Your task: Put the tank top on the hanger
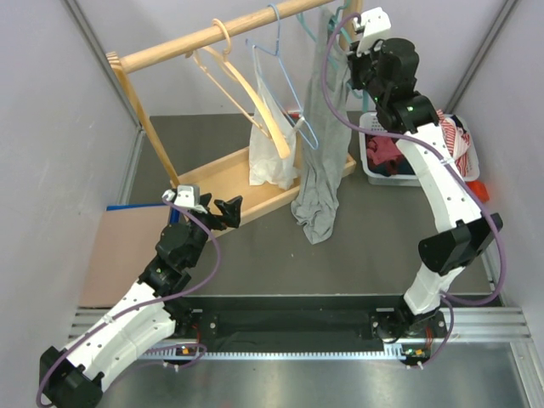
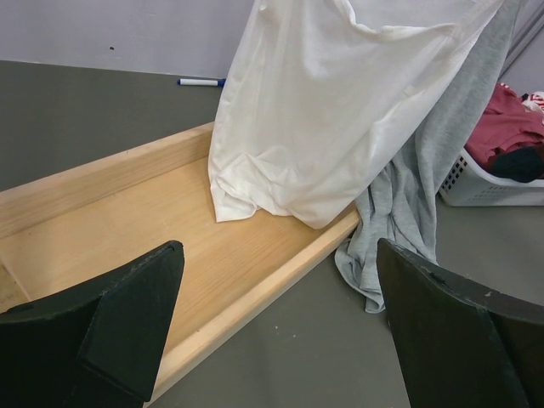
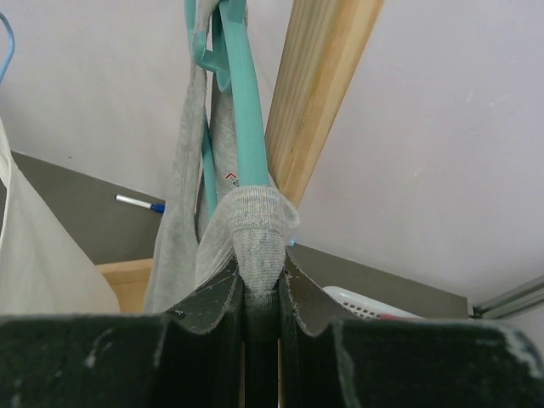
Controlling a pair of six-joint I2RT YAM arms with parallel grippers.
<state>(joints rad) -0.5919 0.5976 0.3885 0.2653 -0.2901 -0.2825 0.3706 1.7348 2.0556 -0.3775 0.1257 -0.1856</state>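
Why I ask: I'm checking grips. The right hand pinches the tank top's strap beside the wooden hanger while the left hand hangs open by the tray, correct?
Not quite. The right hand pinches the tank top by its strap beside the teal hanger, not the wooden one; the right wrist view shows it. The left hand does hang open by the tray.

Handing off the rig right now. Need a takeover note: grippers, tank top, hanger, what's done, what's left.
Left gripper: open, empty, low by the wooden tray.
Right gripper: shut on a strap of the tank top, up by the rail.
Hanger: at the rail, with the top hanging down beside it.
Done: top is up at the hanger; one strap seems to run along it.
Left: release the pinched strap, already over the end of the hanger arm, then check it stays on.
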